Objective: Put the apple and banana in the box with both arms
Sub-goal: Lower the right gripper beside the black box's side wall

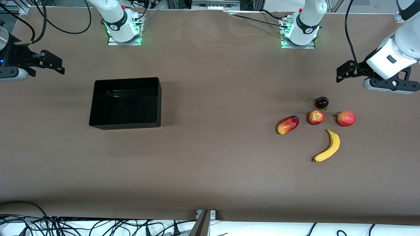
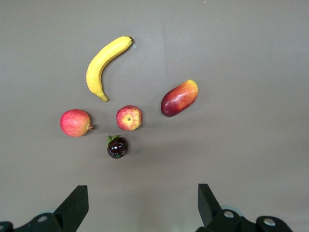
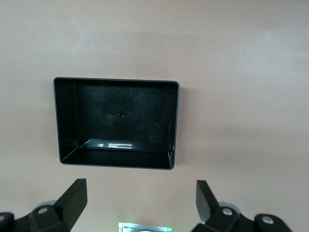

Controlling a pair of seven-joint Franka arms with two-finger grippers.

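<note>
Toward the left arm's end of the desk (image 1: pixel 210 170): apple (image 1: pixel 316 117) in a loose cluster, between an oblong red-and-yellow fruit (image 1: pixel 288 125) and a plainer pink-red fruit (image 1: pixel 346 118), with a small dark fruit (image 1: pixel 322 102) just beside it and farther from the front camera. Banana (image 1: pixel 328 146) nearer that camera, apart from the rest, lying flat on its curve.

Probably light and firm, both. Apple: smooth, round, apt to roll or slip, so best pinched across its widest part from above, between its close neighbours. Banana: softer skin, easily bruised; best taken across the thick middle, crosswise to its length, with a gentle squeeze.

Toward the right arm's end: box (image 1: pixel 124 125), open-topped, low-walled, nothing in it, well apart from the fruit.

Left tool (image 1: pixel 341 70) up over bare desk beside the cluster, spread wide, holding nothing. Right tool (image 1: pixel 54 64) up beside the box, equally wide, also holding nothing.

Plain brown matte cover, flat, plenty of free room between fruit and box; cables only along the edges.
</note>
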